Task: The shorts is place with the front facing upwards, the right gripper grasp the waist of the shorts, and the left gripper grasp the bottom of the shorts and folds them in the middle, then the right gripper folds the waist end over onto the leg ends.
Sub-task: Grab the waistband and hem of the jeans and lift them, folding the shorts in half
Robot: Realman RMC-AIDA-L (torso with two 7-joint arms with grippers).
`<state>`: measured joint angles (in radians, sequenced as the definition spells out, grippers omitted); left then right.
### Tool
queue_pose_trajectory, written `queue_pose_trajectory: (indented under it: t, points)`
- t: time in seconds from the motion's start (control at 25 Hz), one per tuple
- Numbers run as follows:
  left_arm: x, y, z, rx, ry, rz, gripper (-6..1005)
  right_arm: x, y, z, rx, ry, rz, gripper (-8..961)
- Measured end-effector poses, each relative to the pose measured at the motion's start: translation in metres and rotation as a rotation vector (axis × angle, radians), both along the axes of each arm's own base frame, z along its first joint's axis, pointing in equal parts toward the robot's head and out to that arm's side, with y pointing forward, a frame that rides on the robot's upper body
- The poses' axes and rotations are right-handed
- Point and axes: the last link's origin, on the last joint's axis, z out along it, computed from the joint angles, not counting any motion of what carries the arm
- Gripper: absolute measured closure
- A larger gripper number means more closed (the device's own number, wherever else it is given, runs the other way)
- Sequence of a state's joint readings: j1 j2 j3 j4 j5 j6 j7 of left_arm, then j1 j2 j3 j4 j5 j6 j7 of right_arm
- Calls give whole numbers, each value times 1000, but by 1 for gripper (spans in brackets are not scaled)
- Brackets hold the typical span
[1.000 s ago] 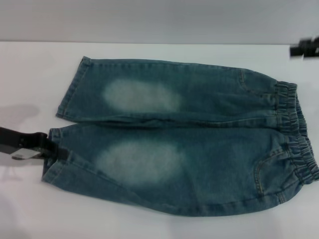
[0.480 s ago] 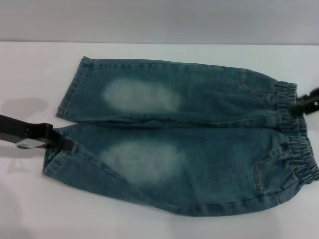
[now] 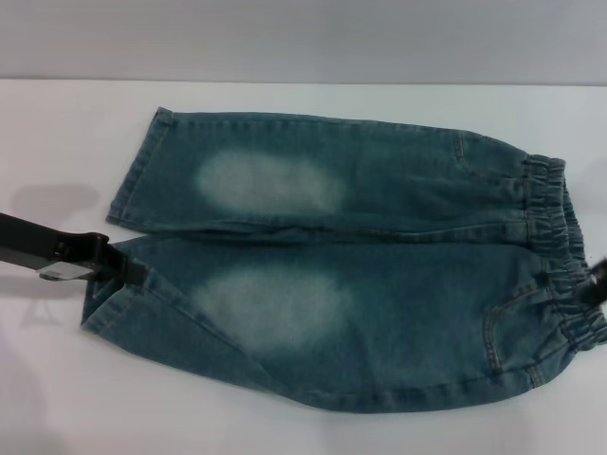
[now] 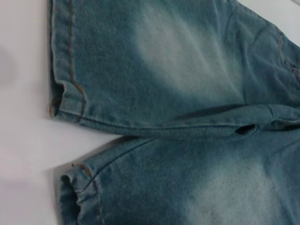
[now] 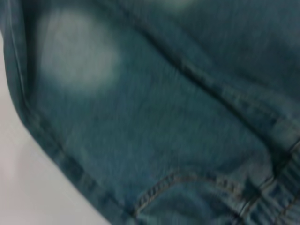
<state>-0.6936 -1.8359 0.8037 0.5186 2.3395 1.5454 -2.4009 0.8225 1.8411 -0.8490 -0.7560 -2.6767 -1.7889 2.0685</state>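
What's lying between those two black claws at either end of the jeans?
Only the shorts: the near leg spans from the left gripper at its hem to the right gripper at the waist, per the head view.

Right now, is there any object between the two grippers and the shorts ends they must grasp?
Nothing visible is in the way. The left gripper is already at the near leg end, and the right gripper is at the waist. Only the shorts lie on the white table.

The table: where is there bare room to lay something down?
Bare white table lies beyond the shorts, and in a strip in front of them. The left claw crowds the near leg end; the right claw sits by the waist.
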Motion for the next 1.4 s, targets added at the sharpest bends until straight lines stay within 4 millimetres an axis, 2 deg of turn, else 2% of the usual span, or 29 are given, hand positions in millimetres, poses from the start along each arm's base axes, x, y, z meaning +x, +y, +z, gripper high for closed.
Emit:
queue_pose_trajectory:
  t: [0.28,0.76,1.4]
  points:
    - [1,0,-1,2,-5,1,958,9,-7,-12,-49,-85,-12,464]
    - [1,-1,-2,-1,-13,13,957,20,-8,-17,-51,-190,-22,467]
    - [2,-2,-5,-3,-25,14,957,22,-9,-35,-54,-210,-7,470]
